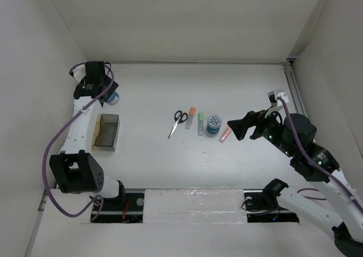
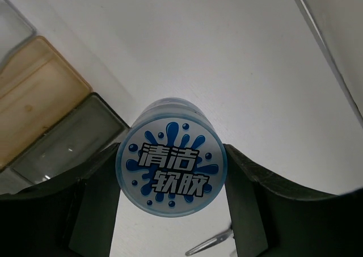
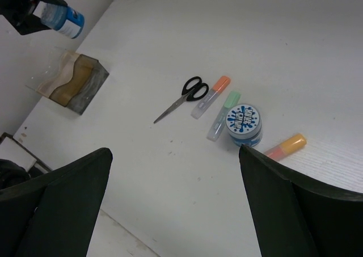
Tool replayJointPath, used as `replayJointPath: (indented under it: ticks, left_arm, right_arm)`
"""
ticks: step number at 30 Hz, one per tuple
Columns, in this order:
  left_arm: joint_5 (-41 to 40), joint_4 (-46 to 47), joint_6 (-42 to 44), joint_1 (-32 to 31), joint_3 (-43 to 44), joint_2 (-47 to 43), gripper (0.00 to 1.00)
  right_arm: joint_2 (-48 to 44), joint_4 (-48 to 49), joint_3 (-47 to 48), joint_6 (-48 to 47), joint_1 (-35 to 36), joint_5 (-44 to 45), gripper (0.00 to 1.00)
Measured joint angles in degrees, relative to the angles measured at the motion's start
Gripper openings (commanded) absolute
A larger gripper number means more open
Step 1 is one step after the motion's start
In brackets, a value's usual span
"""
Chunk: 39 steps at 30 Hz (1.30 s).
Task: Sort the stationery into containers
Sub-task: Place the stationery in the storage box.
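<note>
My left gripper [image 2: 170, 155] is shut on a round blue-and-white jar [image 2: 170, 172], held above the table near the back left, just past the far end of the smoky dark bin [image 1: 108, 132]. An amber bin [image 3: 54, 78] stands against the dark one [image 3: 88, 89]. In a row mid-table lie black-handled scissors [image 1: 178, 122], an orange-capped pen [image 1: 190, 118], a green-capped pen [image 1: 201, 123], a second blue jar [image 1: 214, 123] and an orange-pink highlighter [image 1: 226, 134]. My right gripper [image 1: 241, 127] hovers open just right of the highlighter, with nothing between its fingers.
White walls close in the table on the left, back and right. The left arm [image 1: 79, 126] runs alongside the bins. A metal rail [image 1: 295, 92] lines the right edge. The scissors' tip [image 2: 210, 245] shows below the held jar.
</note>
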Motion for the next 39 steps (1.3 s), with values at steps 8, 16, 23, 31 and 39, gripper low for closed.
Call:
replayJointPath:
  ticks: [8, 16, 23, 31, 39]
  left_arm:
    - [0.09, -0.94, 0.07, 11.3, -0.17, -0.02, 0.0]
    - [-4.72, -1.79, -2.78, 10.84, -2.43, 0.31, 0.0]
    - [-6.78, -1.66, -4.76, 12.39, -6.36, 0.94, 0.0]
    - [-7.54, -1.57, -5.11, 15.82, -7.19, 0.94, 0.0]
    - [-8.09, -1.62, -5.16, 17.03, -7.19, 2.89, 0.0]
  right_arm:
    - [0.68, -0.63, 1.38, -1.09, 0.0, -1.03, 1.0]
    - [0.68, -0.61, 1.57, -1.2, 0.0, -3.8, 1.0]
    - [-0.11, -0.94, 1.57, -1.2, 0.0, -4.74, 1.0]
    - [-0.35, -1.03, 1.62, -0.9, 0.0, -5.35, 1.0]
    - [0.9, -0.92, 1.62, 0.07, 0.0, -6.27, 1.0]
